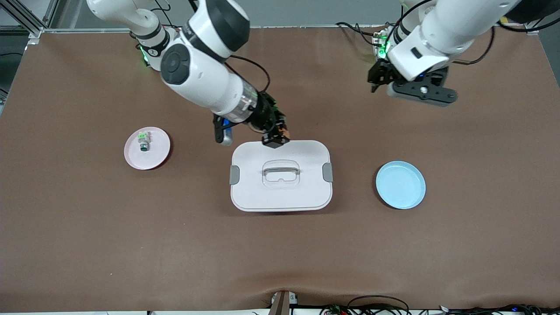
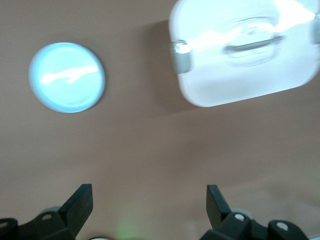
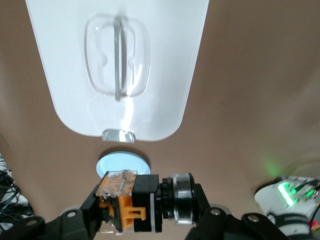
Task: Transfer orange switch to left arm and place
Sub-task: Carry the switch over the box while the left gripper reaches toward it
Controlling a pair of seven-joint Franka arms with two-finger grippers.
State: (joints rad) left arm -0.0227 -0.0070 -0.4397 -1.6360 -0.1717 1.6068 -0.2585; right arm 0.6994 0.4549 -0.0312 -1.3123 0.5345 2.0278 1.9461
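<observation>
Carrying the orange switch (image 3: 131, 202) clamped in the right pincer (image 1: 276, 134) over the box (image 1: 280, 192) edge; I'd stay high. Left pincer (image 2: 149, 202) waits open over bare tabletop (image 1: 280, 253).

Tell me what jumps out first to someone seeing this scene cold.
The big white box lies mid-table, and the right gripper hangs over its edge toward the robots' bases, shut on the orange switch. The left gripper waits open above bare table at the left arm's end. A pink plate with a small green-and-white switch sits at the right arm's end, and a blue plate sits toward the left arm's end.
</observation>
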